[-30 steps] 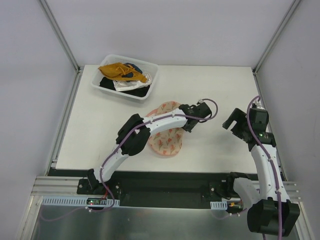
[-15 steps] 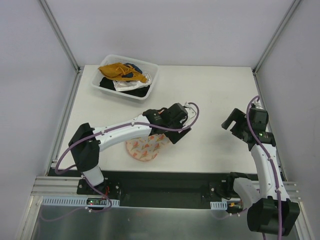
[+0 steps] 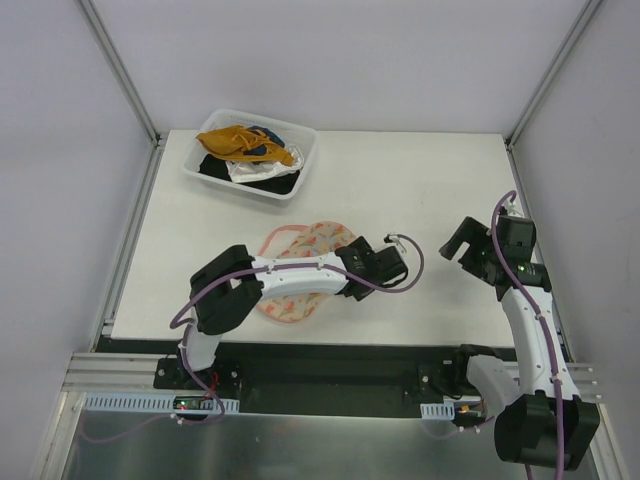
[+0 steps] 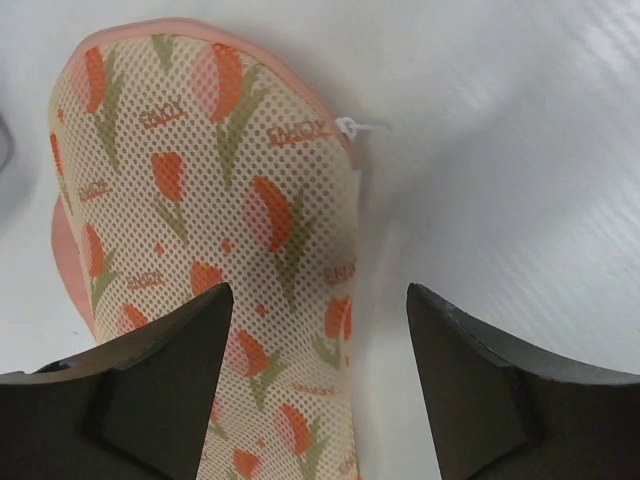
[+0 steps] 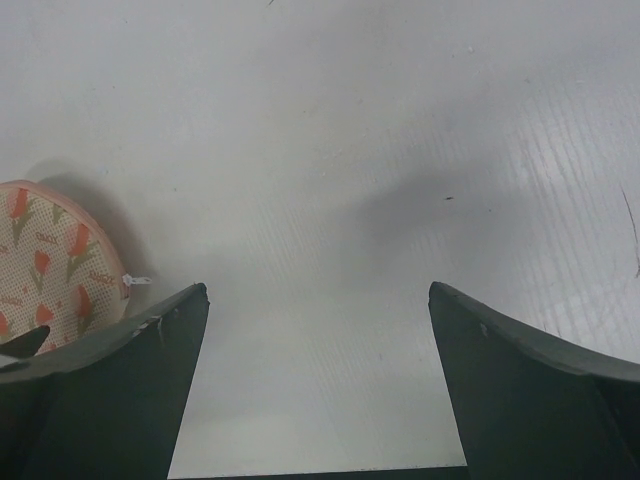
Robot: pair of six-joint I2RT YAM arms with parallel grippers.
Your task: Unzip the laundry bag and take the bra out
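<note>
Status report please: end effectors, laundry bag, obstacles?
Left end effector open above pale pink tulip-print mesh laundry bag. Right end effector open, empty. Bag looks zipped; bra unseen. Nothing covering bag.

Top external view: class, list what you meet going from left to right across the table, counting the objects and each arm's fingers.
The clear plastic bin of clothes → laundry bag → left arm's fingers, open beside the bag's right edge → right arm's fingers, open over bare table.
</note>
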